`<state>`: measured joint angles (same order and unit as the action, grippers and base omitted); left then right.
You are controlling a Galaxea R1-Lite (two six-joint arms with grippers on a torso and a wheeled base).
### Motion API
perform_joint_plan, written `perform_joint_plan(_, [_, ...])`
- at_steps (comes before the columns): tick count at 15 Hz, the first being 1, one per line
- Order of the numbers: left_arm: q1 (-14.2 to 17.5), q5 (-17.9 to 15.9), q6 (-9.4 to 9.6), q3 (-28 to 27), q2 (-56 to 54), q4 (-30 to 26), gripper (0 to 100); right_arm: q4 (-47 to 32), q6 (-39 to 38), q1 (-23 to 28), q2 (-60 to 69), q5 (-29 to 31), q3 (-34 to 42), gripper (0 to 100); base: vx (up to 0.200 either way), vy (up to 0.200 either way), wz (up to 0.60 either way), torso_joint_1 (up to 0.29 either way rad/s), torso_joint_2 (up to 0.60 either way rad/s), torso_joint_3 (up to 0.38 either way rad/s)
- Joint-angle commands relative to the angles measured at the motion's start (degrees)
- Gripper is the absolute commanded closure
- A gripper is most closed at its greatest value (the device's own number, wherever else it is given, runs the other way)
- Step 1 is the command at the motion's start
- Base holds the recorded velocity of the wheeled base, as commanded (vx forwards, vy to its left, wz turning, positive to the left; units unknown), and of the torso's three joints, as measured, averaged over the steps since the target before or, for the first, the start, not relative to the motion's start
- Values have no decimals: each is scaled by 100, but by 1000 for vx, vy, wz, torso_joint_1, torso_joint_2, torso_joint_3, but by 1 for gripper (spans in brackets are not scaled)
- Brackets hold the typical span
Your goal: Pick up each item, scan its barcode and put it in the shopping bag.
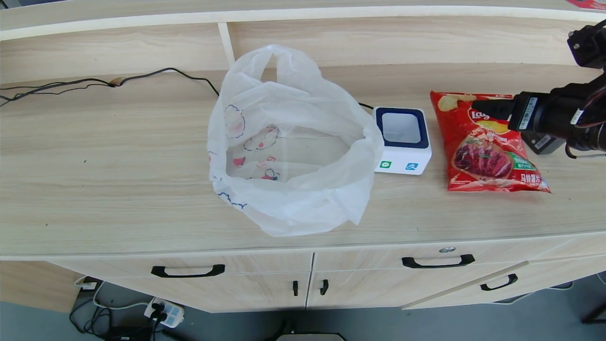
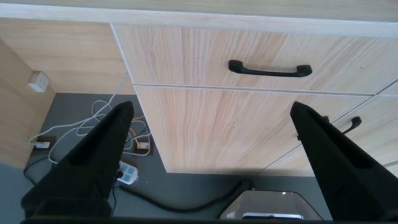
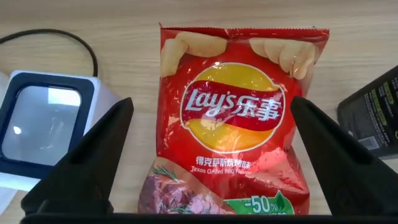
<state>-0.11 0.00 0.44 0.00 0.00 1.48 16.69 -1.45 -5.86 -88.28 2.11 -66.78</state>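
Observation:
A red bag of chips (image 1: 487,147) lies flat on the wooden counter, right of the white barcode scanner (image 1: 402,139). My right gripper (image 1: 479,107) hovers over the top end of the chips bag (image 3: 233,124), open, its fingers (image 3: 93,168) spread narrower than the bag. The scanner (image 3: 43,124) sits beside the bag. The white plastic shopping bag (image 1: 293,142) stands open at the counter's middle, left of the scanner. My left gripper (image 2: 211,168) is open and holds nothing, down in front of the cabinet drawers (image 2: 249,124).
A black packet (image 1: 542,142) lies on the counter partly under my right arm, close to the chips (image 3: 373,115). Black cables (image 1: 94,83) run along the back left of the counter. A raised shelf (image 1: 303,28) borders the back.

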Motion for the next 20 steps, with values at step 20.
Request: perform_joint_plan(20, [2, 0, 0, 0, 9, 2, 0, -359, -83, -73, -532, 220, 218, 0, 0, 0, 0, 0, 0, 0])
